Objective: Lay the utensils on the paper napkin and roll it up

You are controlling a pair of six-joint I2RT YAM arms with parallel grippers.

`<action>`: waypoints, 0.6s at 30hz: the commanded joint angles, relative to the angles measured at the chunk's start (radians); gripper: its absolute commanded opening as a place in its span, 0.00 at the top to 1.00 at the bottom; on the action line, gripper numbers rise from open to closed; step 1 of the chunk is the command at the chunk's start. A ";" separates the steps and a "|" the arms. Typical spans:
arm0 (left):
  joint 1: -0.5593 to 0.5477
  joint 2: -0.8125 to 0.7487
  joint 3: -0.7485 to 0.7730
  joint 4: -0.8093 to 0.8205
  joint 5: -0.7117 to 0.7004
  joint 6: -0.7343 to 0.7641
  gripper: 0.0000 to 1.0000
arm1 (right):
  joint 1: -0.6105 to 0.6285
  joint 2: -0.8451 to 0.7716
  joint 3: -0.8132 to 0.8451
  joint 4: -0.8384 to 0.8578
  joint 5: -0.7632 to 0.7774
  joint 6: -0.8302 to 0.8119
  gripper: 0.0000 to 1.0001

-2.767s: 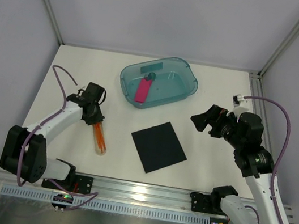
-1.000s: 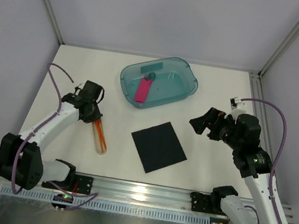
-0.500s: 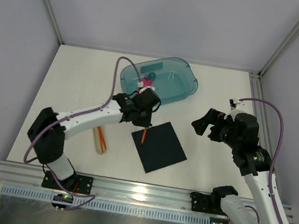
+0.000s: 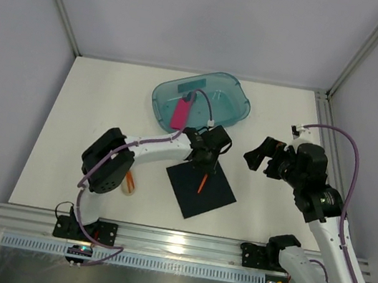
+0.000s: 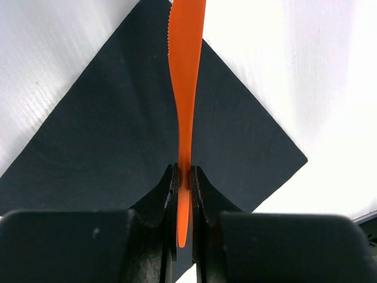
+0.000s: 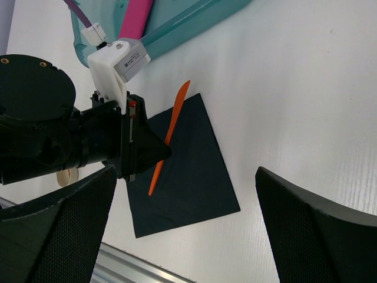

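The orange knife [image 5: 187, 88] hangs over the black paper napkin [image 5: 106, 135], which lies flat near the middle of the table [image 4: 95, 97]. Your left gripper [image 5: 184, 177] is closed on the handle end, one finger pressing on each side. Seen from above, the blade points to about 12 o'clock. Whether it touches the paper, I cannot tell. From the napkin, the teal tub [image 4: 241, 110] with the pink bar [image 4: 180, 113] inside is at 12 o'clock. A pale tube [image 4: 128, 186] is at 9 o'clock, partly hidden by your left arm. Your right gripper [image 4: 252, 156] is at 2 o'clock, fingers wide apart and holding nothing.
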 commanded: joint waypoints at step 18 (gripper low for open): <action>0.006 0.090 0.019 0.029 -0.015 -0.045 0.97 | 0.006 -0.014 0.004 -0.008 0.055 -0.022 0.00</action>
